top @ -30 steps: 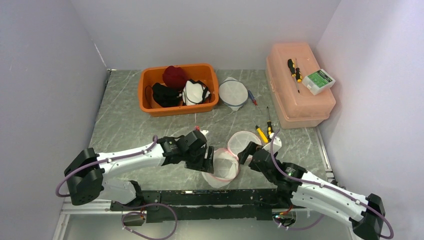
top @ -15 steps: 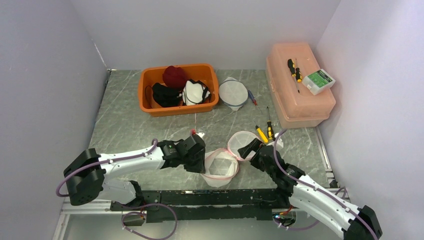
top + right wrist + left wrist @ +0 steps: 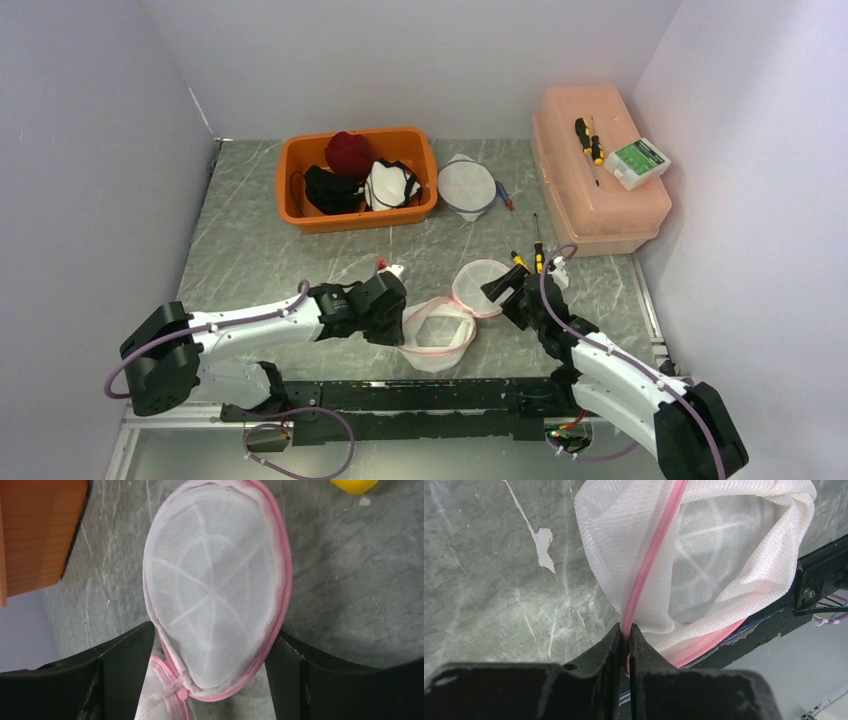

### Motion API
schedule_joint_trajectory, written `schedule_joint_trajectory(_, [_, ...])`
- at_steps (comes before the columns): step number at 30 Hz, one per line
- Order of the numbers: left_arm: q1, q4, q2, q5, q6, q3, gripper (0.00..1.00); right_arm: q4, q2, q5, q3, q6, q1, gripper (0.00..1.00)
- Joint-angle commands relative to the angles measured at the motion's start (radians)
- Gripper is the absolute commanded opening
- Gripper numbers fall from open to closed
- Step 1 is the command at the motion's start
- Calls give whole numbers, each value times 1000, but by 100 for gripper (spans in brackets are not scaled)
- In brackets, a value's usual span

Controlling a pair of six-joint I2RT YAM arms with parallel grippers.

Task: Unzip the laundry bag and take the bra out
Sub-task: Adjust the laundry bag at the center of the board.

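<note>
The laundry bag (image 3: pixel 440 335) is a white mesh clamshell with a pink zipper, lying open near the table's front edge, its round lid (image 3: pixel 480 285) folded out to the right. My left gripper (image 3: pixel 400 325) is shut on the pink zipper edge (image 3: pixel 651 555) at the bag's (image 3: pixel 724 570) left rim, the strip pinched between the fingertips of this gripper (image 3: pixel 625 630). My right gripper (image 3: pixel 212 632) stands open, one finger on each side of the lid (image 3: pixel 215 580); a small pink knob (image 3: pixel 182 692) sits at the hinge. The bra is hidden; only ribbed mesh shows inside.
An orange bin (image 3: pixel 355 180) with dark, white and red garments stands at the back. Beside it lies another white mesh bag (image 3: pixel 467 185). A pink box (image 3: pixel 595 190) at the right carries screwdrivers and a green-white packet (image 3: pixel 637 162). Screwdrivers (image 3: pixel 527 262) lie near the lid.
My left gripper has closed onto the bag's pink zipper edge. The right arm has swung toward the lid, its fingers now straddling it and a little narrower.
</note>
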Motion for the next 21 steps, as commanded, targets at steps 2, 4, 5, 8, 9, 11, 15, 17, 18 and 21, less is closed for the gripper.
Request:
schedule_joint_trajectory(2, [-6,9,-43,-41,-1,-16,10,91,85,-56,-2,-45,-46,61])
schedule_joint_trajectory(4, [-5,5,-46,-47,3,-17,9,97,90,-53,8,-81,-47,40])
schedule_joint_trajectory(5, [-5,6,-50,-47,7,-19,9,91,78,-45,15,-113,-48,31])
schedule_joint_trajectory(8, [-6,8,-71,-58,9,-28,5,40,-19,-22,63,-242,-31,0])
schedule_joint_trajectory(9, [-5,8,-81,-66,7,-32,4,16,-62,-9,84,-283,-23,0])
schedule_joint_trajectory(11, [-5,8,-95,-86,8,-31,3,-57,-135,0,130,-360,-11,0])
schedule_joint_trajectory(15, [-4,-7,-99,-161,45,28,3,-133,-273,-32,222,-506,24,0])
schedule_joint_trajectory(17, [-4,-35,-87,-211,78,81,3,-150,-319,-30,269,-559,54,0])
schedule_joint_trajectory(18, [-4,-50,-79,-239,95,112,3,-164,-325,-23,297,-581,67,0])
schedule_joint_trajectory(21, [3,-93,-52,-328,152,211,3,-186,-329,13,384,-664,142,0])
